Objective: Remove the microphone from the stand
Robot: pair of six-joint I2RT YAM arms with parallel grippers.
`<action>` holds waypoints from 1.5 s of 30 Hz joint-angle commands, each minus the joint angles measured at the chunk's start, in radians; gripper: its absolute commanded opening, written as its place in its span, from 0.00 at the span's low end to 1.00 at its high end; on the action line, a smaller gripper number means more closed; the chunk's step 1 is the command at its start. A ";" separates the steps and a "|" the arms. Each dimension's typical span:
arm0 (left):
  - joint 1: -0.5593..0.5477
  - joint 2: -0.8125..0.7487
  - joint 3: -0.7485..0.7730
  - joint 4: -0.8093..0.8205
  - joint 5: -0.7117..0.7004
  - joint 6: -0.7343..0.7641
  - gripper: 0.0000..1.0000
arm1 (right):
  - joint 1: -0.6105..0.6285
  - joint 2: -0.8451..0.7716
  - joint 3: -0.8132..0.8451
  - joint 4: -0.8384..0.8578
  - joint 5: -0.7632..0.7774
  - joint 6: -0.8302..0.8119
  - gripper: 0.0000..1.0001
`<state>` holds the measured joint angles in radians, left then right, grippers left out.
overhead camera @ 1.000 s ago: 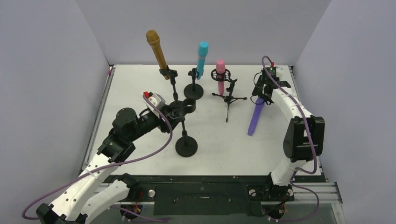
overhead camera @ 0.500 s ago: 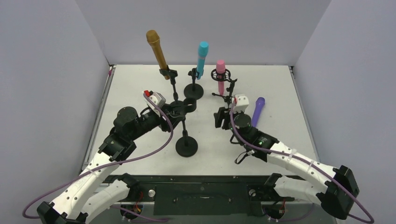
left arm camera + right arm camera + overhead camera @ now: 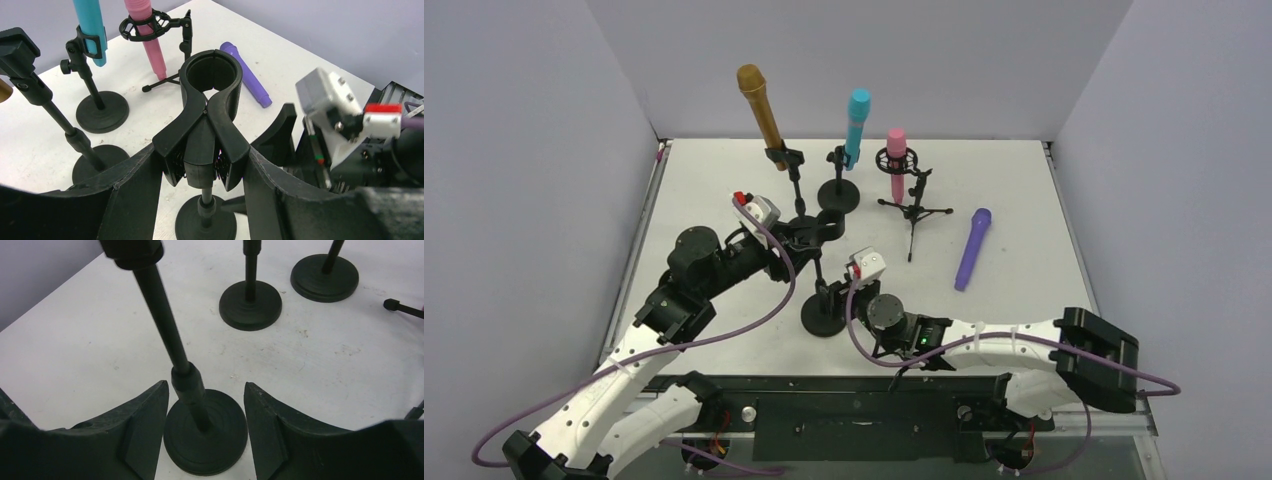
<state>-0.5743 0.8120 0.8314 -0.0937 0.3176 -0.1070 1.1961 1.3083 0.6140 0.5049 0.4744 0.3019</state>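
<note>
The purple microphone (image 3: 972, 248) lies flat on the surface (image 3: 714, 190), well apart from its stand (image 3: 823, 318), so the removal looks done. The left tool (image 3: 202, 160) is clamped on the handles of the stand's clip (image 3: 210, 75), probably to steady the stand; the clip's ring is empty. The right tool (image 3: 205, 390) is about half open, its fingers near the middle of the pole (image 3: 162, 315) without touching. Behind, the gold microphone (image 3: 760, 105), blue microphone (image 3: 856, 125) and pink microphone (image 3: 896, 160) crowd on their stands; the right side offers freer room.

White arm links (image 3: 594, 410), black joints (image 3: 694, 255), purple cables (image 3: 764, 320), black curved tool fingers (image 3: 135, 440)
</note>
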 commanded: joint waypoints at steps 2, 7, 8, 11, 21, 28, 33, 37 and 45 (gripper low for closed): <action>-0.001 -0.007 0.066 0.042 0.011 -0.009 0.00 | 0.041 0.099 0.063 0.186 0.060 -0.037 0.51; -0.001 -0.005 0.067 0.039 0.015 -0.006 0.00 | 0.048 0.169 0.083 0.229 0.077 -0.052 0.44; -0.001 -0.004 0.067 0.037 0.017 -0.005 0.00 | 0.048 0.187 0.094 0.229 0.078 -0.054 0.42; -0.001 -0.001 0.072 0.027 0.021 0.000 0.00 | 0.049 0.224 0.115 0.227 0.073 -0.058 0.31; 0.000 0.005 0.083 0.004 0.026 0.014 0.00 | 0.049 0.288 0.135 0.246 0.035 -0.056 0.25; 0.001 0.015 0.088 0.000 0.014 0.014 0.00 | 0.049 0.307 0.134 0.229 -0.002 -0.052 0.37; 0.001 0.009 0.082 0.001 0.004 0.013 0.00 | 0.046 0.296 0.106 0.246 0.006 -0.042 0.39; 0.001 0.009 0.081 -0.004 0.002 0.014 0.00 | 0.044 0.294 0.109 0.249 -0.001 -0.043 0.29; 0.001 0.000 0.088 -0.030 0.030 0.033 0.00 | -0.027 0.285 0.089 0.271 -0.255 -0.038 0.25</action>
<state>-0.5724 0.8295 0.8650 -0.1383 0.3096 -0.0639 1.2030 1.6138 0.7208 0.7059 0.4324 0.2386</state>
